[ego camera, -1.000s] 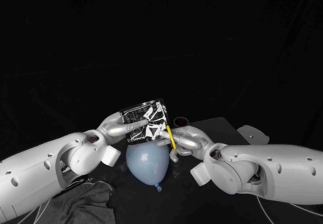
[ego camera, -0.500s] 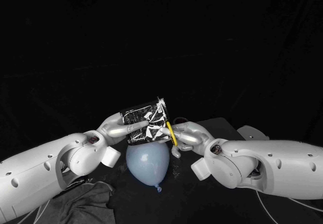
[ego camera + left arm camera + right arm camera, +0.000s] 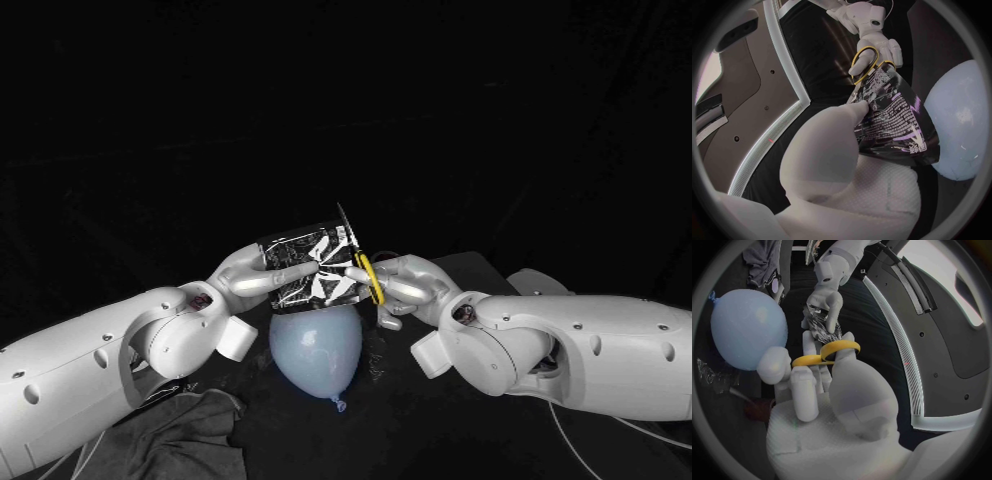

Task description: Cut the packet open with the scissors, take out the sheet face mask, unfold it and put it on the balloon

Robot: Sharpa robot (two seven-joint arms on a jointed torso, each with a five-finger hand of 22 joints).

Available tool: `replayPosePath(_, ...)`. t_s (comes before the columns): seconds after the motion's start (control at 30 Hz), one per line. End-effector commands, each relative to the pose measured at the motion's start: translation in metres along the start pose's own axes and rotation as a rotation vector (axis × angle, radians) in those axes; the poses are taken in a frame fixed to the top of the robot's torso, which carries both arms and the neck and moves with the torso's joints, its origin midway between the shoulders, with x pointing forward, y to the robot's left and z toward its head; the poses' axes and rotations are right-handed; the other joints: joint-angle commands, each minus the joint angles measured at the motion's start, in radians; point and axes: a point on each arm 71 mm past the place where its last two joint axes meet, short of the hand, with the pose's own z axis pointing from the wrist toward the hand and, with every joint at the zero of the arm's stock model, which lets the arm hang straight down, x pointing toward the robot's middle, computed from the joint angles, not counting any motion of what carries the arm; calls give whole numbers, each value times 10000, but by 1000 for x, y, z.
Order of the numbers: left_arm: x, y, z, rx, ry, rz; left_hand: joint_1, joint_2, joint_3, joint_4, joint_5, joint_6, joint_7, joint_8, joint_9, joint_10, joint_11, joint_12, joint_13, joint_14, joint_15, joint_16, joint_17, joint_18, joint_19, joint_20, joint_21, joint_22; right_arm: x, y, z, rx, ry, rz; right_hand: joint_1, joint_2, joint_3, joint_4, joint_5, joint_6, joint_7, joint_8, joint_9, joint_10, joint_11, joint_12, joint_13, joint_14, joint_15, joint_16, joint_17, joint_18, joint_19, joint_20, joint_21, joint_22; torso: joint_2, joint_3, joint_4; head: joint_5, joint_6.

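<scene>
- Packet (image 3: 307, 262): gripped upright by left hand (image 3: 257, 282), edge presented for cutting.
- Scissors (image 3: 369, 277): held in right hand (image 3: 414, 287), blades meeting that edge.
- Balloon (image 3: 317, 350): beneath both hands, awaiting its turn.

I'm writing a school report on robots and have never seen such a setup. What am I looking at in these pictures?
It is a robot with two white arms, each ending in a silver many-fingered hand. The square picture comes from a camera on its head, looking down at a black table. The two round ones come from fisheye cameras at the wrists, each behind its own hand. The left hand holds up a black printed packet; the right hand holds yellow-handled scissors at the packet's edge. A pale blue balloon lies on the table below them, a grey cloth nearby.
</scene>
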Motion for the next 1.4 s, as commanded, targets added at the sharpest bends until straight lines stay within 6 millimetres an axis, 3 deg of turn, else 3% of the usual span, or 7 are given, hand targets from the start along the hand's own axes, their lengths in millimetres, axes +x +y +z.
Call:
replayPosePath(0.03, 2, -2, 1, 90, 141, -65, -8, 108, 20, -98, 32, 8, 73, 32, 1474, -41, -35, 57, 2, -3, 2, -41, 12, 104, -11, 31, -60, -2, 0, 2, 1, -287, 27, -108, 443, 525, 66, 18, 23, 290, -186, 21, 10, 567, -496, -29, 17, 939, -60, 31, 2153, -158, 78, -35, 75, 35, -3, -6, 5, -10, 15)
replayPosePath(0.33, -1, -2, -1, 107, -26, -308, -8, 108, 20, -98, 32, 8, 73, 32, 1474, -41, -35, 57, 2, -3, 2, -41, 12, 104, -11, 31, -60, -2, -14, 0, 1, -287, -478, -201, 436, 446, 37, 131, 23, 247, -147, -60, -9, 573, -476, -166, 19, 873, -65, -10, 1836, -166, 76, -53, 99, 46, -5, -12, -3, -2, 54)
replayPosePath(1.07, -17, -2, -18, 505, -632, -2102, -37, 104, 31, -119, 32, 7, 76, 30, 1485, -42, -31, 57, 2, -4, 6, -49, 18, 101, -13, 33, -60, -1, -68, -10, -2, -54, -1644, -604, 811, 460, -214, -137, 27, 102, -73, -236, -19, 478, -409, -506, 16, 734, -12, -119, 1228, -137, -50, -9, 2, -49, -5, -3, 1, 44, 36)
replayPosePath(1.4, -24, 1, -34, 624, -815, -2633, -49, 106, 34, -122, 32, 7, 78, 29, 1489, -40, -30, 58, 2, -2, 7, -50, 20, 100, -11, 33, -59, 0, -77, -15, -2, 64, -1782, -733, 837, 458, -217, -157, 27, 92, -67, -248, -21, 470, -404, -527, 14, 726, -9, -126, 1196, -133, -64, -8, -14, -63, -21, -9, 13, 276, -78)
